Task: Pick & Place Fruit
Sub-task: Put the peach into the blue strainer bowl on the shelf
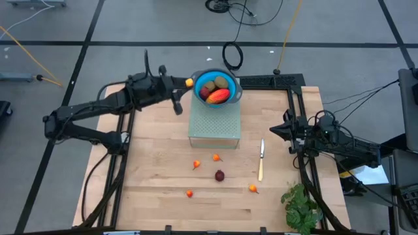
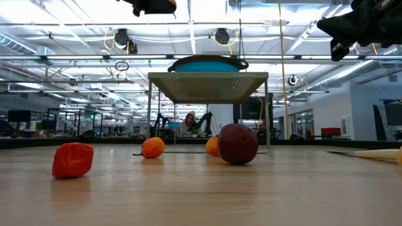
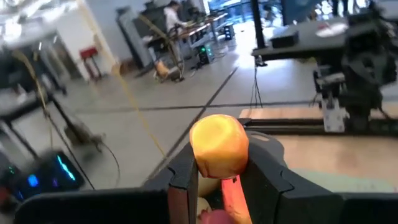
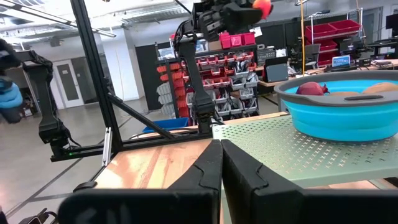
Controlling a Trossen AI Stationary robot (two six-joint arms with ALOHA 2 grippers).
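My left gripper (image 1: 185, 83) is shut on a small orange-yellow fruit (image 1: 190, 82), held in the air just left of a blue bowl (image 1: 199, 83). The bowl stands on a green perforated stand (image 1: 214, 124) and holds a red-orange mango (image 1: 219, 96), two brown kiwis (image 1: 222, 82) and a dark-red ball (image 1: 204, 93). On the table lie a dark-red ball (image 1: 219, 175) and several tiny orange fruits (image 1: 196, 164). My right gripper (image 1: 273, 130) waits shut at the table's right edge. My left gripper pinches the small orange-yellow fruit by its two sides (image 3: 200, 163) between its two fingers (image 3: 184, 180), near their free ends. The fingers point level, coming from the table's left. The fruit is lifted clear and bulges above the fingers.
A pale-handled knife (image 1: 261, 160) lies right of the loose fruit, and a green leafy bunch (image 1: 302, 206) sits at the near right corner. A black frame (image 1: 295, 91) borders the table's far and right sides. Bare wood lies left of the stand.
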